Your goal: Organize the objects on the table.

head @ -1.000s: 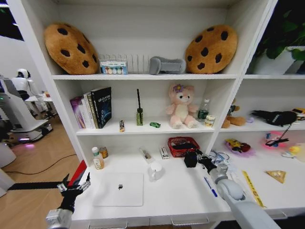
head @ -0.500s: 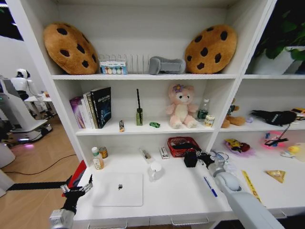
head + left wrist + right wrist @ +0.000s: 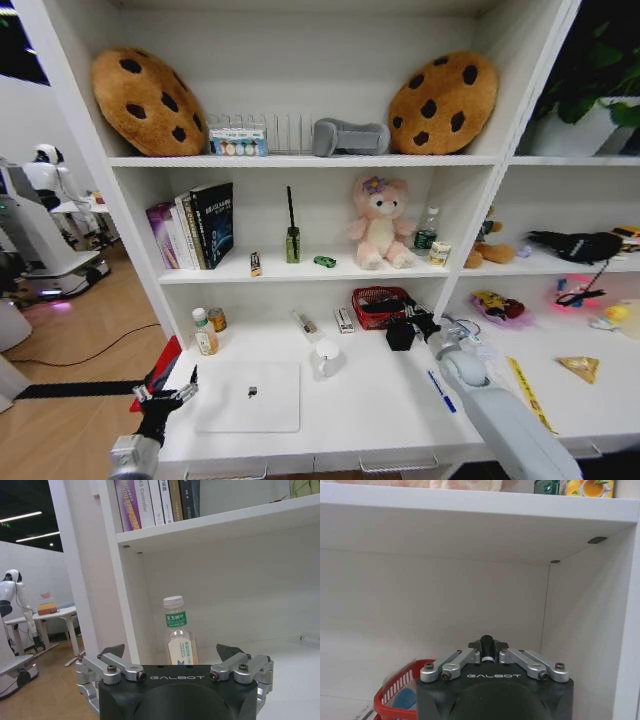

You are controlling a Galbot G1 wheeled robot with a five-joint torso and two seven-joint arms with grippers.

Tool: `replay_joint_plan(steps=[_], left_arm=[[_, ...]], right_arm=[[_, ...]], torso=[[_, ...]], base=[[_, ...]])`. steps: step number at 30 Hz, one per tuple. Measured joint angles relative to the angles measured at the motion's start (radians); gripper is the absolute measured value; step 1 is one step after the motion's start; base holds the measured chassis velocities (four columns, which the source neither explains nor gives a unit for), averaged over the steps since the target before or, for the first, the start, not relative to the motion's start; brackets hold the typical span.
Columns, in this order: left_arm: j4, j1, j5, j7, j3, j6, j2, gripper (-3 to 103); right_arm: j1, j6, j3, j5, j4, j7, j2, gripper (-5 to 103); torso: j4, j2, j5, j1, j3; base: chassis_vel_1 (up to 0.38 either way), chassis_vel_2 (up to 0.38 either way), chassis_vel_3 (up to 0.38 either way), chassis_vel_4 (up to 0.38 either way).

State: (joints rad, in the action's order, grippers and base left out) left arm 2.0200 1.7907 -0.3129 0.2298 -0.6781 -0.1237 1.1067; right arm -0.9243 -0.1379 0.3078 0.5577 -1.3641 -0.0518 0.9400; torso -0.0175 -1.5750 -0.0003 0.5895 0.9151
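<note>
Since the earlier frames, the right gripper has been carried from above the black cup toward the red basket, and the left gripper has been lowered slightly and drawn in a little toward the laptop.

With the laptop taken as the landmark, the objects are placed as follows. The laptop is lying closed and flat on the table, near the front edge. The left gripper is held just off the laptop's left edge, beside the table's corner, with its fingers spread wide and nothing held between them; in the left wrist view the open left gripper is seen pointed at a small bottle. That bottle is standing upright behind the laptop's left corner, close to the shelf wall. A white mug is set just right of the laptop's far corner. A blue pen is lying to the right of the laptop, well apart from it. The basket is placed behind and to the right, against the back wall. The right gripper is held at the basket's right side; in the right wrist view its fingers are seen closed on a thin black object with a white band. A green toy car is resting on the shelf above the laptop.
</note>
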Motion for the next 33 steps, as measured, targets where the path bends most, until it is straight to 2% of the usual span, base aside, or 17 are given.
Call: replay_joint_plan(steps=[9,33], left_arm=[[-0.014,-0.006,0.001,-0.002,0.006,0.000,0.003,100],[-0.007,-0.013,-0.002,-0.027,0.007,-0.003,0.008,100]], right_arm=[[0.068,-0.069,-0.050,-0.045,0.083,0.009,0.028,12],[0.096,-0.116,-0.065,-0.081,0.150,0.012,0.062,12]], torso=[[0.0000,0.000,0.0001,0.000,0.000],[0.0000,0.000,0.0001,0.000,0.000]], base=[[0.000,0.000,0.000,0.000],[0.000,0.000,0.000,0.000]])
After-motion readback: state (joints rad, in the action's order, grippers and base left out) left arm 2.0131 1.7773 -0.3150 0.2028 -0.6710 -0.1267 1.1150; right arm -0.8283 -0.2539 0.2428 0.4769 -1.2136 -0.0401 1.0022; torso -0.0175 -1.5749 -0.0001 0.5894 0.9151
